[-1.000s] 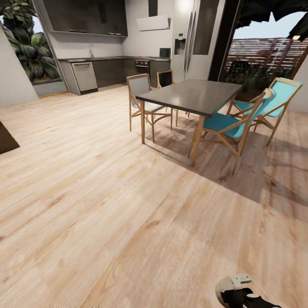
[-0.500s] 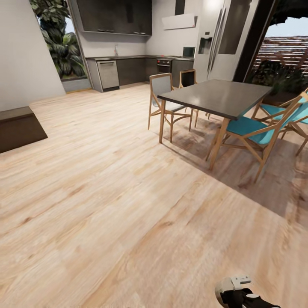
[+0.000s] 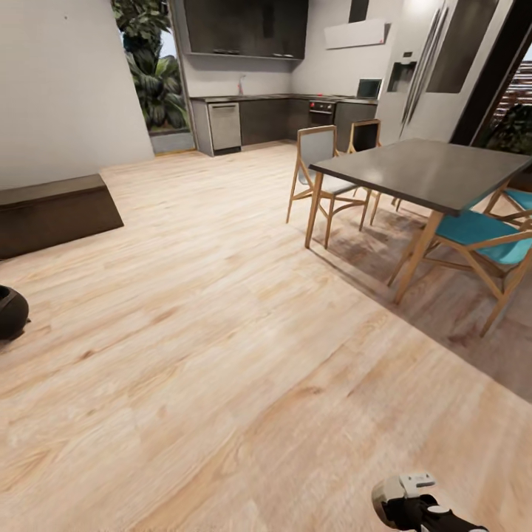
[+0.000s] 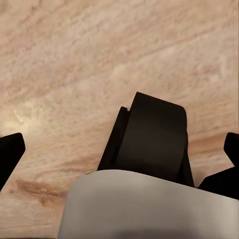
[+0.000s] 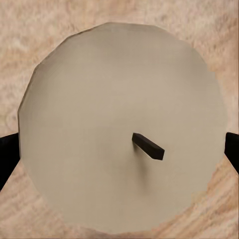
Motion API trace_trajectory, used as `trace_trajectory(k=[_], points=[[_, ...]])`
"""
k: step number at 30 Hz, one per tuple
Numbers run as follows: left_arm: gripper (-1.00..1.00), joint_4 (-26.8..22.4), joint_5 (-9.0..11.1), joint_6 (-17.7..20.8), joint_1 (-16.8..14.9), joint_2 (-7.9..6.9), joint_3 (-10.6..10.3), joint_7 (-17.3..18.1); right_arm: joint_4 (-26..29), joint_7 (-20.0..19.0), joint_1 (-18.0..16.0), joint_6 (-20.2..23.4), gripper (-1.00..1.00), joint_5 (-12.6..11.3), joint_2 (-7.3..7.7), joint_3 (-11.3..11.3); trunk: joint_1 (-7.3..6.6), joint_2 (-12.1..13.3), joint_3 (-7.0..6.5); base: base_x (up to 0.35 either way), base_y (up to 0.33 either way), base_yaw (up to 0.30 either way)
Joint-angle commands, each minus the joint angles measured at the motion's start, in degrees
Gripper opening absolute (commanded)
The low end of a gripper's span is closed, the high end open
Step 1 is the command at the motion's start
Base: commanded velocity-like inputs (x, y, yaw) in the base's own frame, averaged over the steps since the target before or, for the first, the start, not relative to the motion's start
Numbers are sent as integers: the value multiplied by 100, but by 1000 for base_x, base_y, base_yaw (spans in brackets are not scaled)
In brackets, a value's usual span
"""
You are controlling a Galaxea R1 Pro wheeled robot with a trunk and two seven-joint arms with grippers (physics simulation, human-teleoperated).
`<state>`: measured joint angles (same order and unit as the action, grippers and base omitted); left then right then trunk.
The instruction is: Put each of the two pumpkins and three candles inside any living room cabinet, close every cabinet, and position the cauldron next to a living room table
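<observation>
Between the right gripper's [image 5: 119, 149] fingers sat a candle [image 5: 122, 127], apparently grasped; the left gripper's [image 4: 119, 149] jaws stood apart, empty. Cabinet [image 3: 55, 214] and cauldron [image 3: 11, 314] lay ahead-left; driving there seemed next.

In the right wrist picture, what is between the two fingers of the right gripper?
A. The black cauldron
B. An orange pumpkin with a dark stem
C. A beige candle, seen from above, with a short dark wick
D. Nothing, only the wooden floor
C: the right wrist view shows the flat round beige top of a candle with a small dark wick, sitting between the dark fingers at the picture's two edges, above the wooden floor.
</observation>
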<state>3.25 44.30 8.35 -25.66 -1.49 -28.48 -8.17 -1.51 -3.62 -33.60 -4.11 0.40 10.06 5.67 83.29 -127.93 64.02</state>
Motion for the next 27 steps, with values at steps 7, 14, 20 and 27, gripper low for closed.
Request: trace_trajectory(k=[7, 14, 20, 27], points=[[100, 0, 0, 0, 0, 0, 0, 0, 10, 10, -28, -127, -100, 4, -17, 1, 0, 0, 6, 0, 0, 270], [100, 0, 0, 0, 0, 0, 0, 0, -99, -7, -57, 58, -100, -29, -18, 12, 0, 0, 21, 0, 0, 267], [100, 0, 0, 0, 0, 0, 0, 0, -242, 1, -36, 89, -100, -14, -20, 21, 0, 0, 34, 0, 0, 245], [100, 0, 0, 0, 0, 0, 0, 0, -220, 2, 59, 83, -100, 7, -22, 18, 0, 0, 51, 0, 0, 242]])
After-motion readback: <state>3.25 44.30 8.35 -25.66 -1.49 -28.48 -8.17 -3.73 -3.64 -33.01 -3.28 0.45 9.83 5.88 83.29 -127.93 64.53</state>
